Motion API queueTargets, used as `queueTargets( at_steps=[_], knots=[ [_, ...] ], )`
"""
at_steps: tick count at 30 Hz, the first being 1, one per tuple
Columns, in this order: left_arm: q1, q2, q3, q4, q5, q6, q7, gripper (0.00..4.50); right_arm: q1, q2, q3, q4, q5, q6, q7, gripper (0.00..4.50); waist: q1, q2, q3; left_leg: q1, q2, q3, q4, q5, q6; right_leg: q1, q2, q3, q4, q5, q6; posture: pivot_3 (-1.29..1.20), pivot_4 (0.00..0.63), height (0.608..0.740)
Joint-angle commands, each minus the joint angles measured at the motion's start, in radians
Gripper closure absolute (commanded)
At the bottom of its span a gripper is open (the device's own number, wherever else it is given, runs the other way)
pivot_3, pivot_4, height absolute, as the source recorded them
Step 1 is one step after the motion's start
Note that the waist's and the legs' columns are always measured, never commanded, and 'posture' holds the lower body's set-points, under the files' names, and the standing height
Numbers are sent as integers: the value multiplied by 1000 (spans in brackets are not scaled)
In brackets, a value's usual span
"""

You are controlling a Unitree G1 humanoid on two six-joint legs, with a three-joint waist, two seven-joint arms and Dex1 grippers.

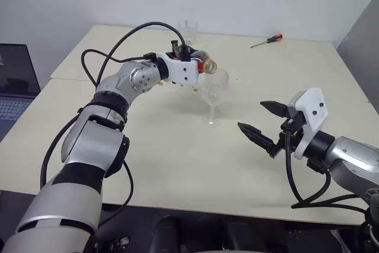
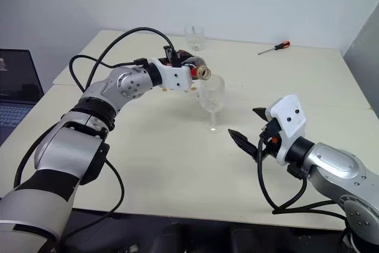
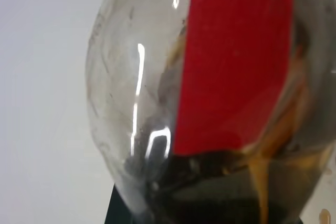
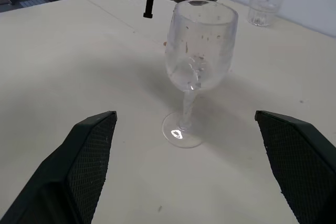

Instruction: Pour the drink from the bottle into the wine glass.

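The left gripper [image 1: 192, 63] is reaching level across the cream table [image 1: 148, 158], clamping the clear rounded bottle [image 2: 198, 70] tipped sideways, mouth over the wine glass [image 1: 214, 90] rim. Dark drink [image 3: 210, 182] is pooling inside the bottle. The right gripper [image 1: 260, 119] is hovering nearby, jaws spread wide, facing the stemmed glass across bare tabletop.
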Motion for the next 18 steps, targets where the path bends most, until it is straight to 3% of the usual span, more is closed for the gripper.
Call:
queueTargets(
  at_steps=[1, 18],
  knots=[
    [-60, 15, 0, -16, 5, -10, 39, 3781, -16, -14, -13, -27, 24, -9, -14, 0, 0, 0, 0, 0, 0, 0, 0, 0, 0, 0, 0, 0, 0, 0, 0, 0, 150, 740],
    [-101, 41, -60, -2, 89, 10, 124, 3783, -23, -32, 0, -23, 41, -20, -45, 0, 0, 0, 0, 0, 0, 0, 0, 0, 1, 0, 0, 0, 0, 1, 0, 0, 150, 740]
  ],
)
